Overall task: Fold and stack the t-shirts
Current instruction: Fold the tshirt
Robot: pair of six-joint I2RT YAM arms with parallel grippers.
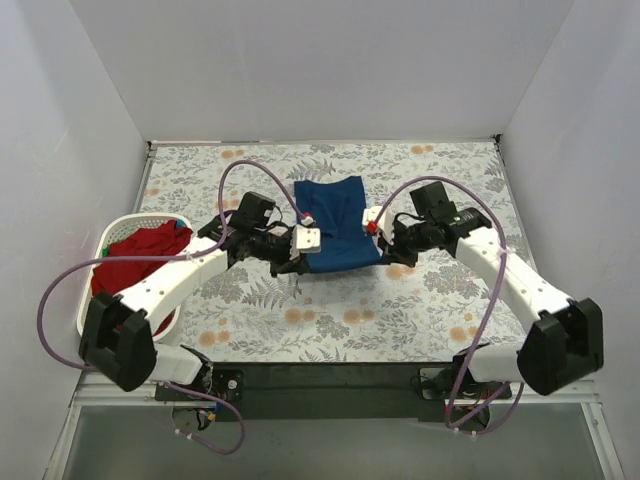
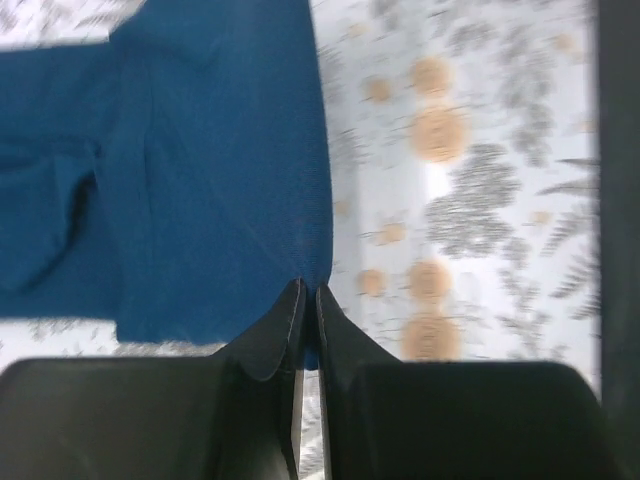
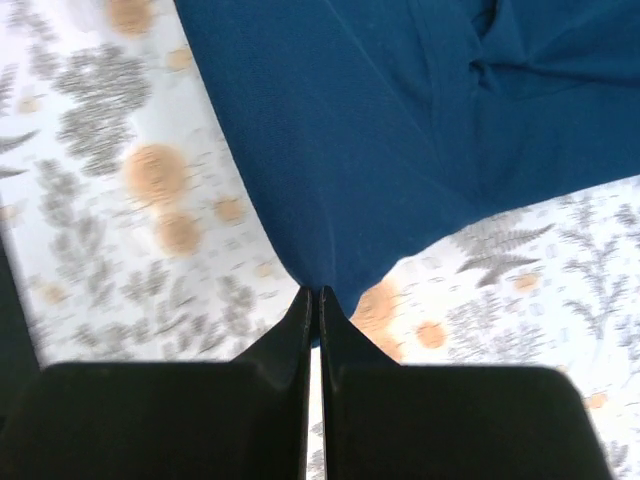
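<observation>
A blue t-shirt (image 1: 335, 222) lies partly folded in the middle of the table. My left gripper (image 1: 300, 262) is shut on its near left corner; in the left wrist view (image 2: 308, 290) the blue cloth (image 2: 200, 170) is pinched between the fingertips. My right gripper (image 1: 378, 240) is shut on its near right corner; in the right wrist view (image 3: 316, 292) the cloth (image 3: 400, 130) is pinched the same way. The near edge of the shirt hangs between the two grippers. A red t-shirt (image 1: 135, 255) lies in the basket, with a bit of teal cloth (image 1: 181, 223) beside it.
A white slatted laundry basket (image 1: 105, 240) stands at the left edge of the table. The floral table cover (image 1: 330, 320) spreads under everything. White walls close in the back and both sides.
</observation>
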